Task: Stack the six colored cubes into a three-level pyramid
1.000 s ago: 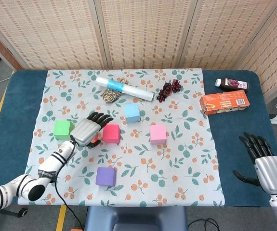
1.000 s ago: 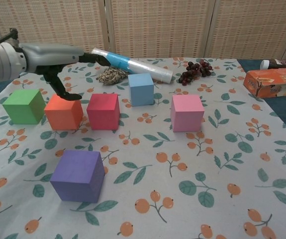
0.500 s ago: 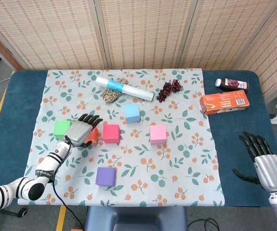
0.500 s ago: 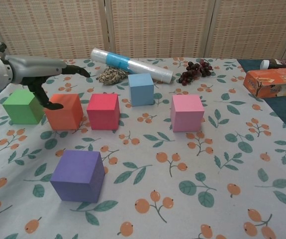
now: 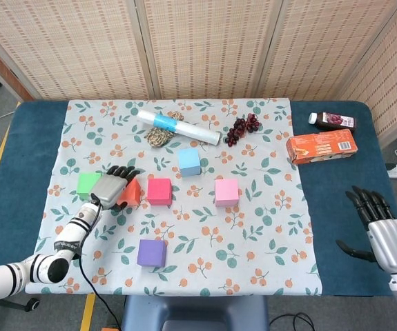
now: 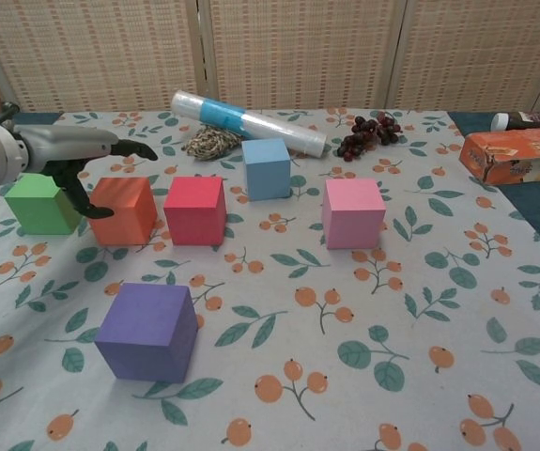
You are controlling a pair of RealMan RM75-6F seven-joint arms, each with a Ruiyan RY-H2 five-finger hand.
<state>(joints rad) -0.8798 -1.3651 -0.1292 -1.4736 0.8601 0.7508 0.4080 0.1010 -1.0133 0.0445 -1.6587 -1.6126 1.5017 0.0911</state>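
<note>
The left hand's fingers (image 6: pixel 133 148) reach over the top of the orange cube (image 6: pixel 122 209), with the thumb hanging in front of the cube's near face, at its left end. The left hand (image 5: pixel 110 186) is spread and holds nothing; whether any finger touches the orange cube cannot be told.

Green, orange and red cube (image 6: pixel 195 209) form a row, orange and red close together, green slightly apart at 9 o'clock. The blue cube (image 5: pixel 189 161) sits at 1 o'clock from red, the pink cube (image 5: pixel 226 192) at 3 o'clock, the purple cube (image 5: pixel 152 252) at 6 o'clock, all single on the cloth (image 5: pixel 267 227). The right hand (image 5: pixel 386 234) hovers open at the table's right edge, well apart from the cubes.

The base row looks to be the step in hand; nothing is stacked yet. The next move probably calls for closing the green–orange gap, then lifting a loose cube onto the seam between two base cubes.

Behind lie a roll (image 5: pixel 179 127), grapes (image 5: pixel 242 129), a box (image 5: pixel 322 146) and a bottle (image 5: pixel 332 121).
</note>
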